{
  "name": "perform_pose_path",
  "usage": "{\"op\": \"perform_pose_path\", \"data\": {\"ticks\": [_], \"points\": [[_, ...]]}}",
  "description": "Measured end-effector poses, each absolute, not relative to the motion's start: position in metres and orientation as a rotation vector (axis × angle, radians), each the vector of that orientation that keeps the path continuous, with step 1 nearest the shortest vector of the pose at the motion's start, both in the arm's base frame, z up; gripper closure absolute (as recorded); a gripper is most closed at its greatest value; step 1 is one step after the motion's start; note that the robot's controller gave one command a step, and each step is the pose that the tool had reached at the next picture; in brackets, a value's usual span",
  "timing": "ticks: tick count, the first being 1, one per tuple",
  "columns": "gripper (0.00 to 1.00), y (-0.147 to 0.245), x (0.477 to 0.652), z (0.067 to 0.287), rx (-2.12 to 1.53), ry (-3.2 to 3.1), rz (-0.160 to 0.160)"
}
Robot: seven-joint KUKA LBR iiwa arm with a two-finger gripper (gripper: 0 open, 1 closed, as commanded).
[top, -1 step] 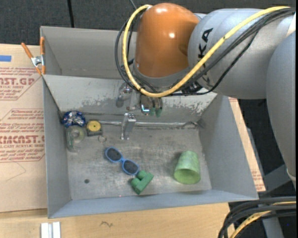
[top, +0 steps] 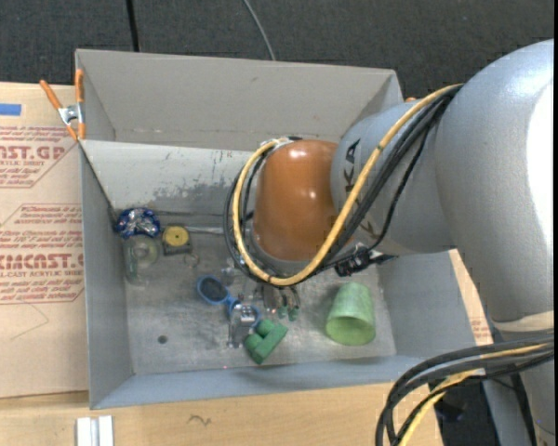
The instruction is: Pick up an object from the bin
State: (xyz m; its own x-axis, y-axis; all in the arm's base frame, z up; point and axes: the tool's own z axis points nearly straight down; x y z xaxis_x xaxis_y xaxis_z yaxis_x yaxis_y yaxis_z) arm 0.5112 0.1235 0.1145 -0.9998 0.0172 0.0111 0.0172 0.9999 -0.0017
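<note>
You have open bin floor [top: 153,328] well left of the green cup [top: 351,314], toward the front wall. Just left of the cup, a green block [top: 265,339] and a blue ring [top: 209,291] crowd the way. A yellow disc [top: 175,239] and a clear cup [top: 139,258] stand far left of it, farther back.

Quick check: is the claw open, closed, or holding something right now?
Claw: cannot be told. It sits low, right next to a small dark green block.

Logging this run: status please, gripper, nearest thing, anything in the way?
Gripper low, front middle of bin. Dark green block beside it, blue ring toward view's left. Pale green cup off to view's right, apart.
</note>
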Motion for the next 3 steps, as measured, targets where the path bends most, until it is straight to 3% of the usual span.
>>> {"op": "perform_pose_path", "data": {"ticks": [1, 2, 3], "points": [[1.00, 0.1243, 0.5150, 0.1191, -0.027, -3.141, -0.001], [0.00, 0.1243, 0.5150, 0.1191, -0.027, -3.141, -0.001], [1.00, 0.1244, 0.5150, 0.1191, -0.027, -3.141, -0.002]]}}
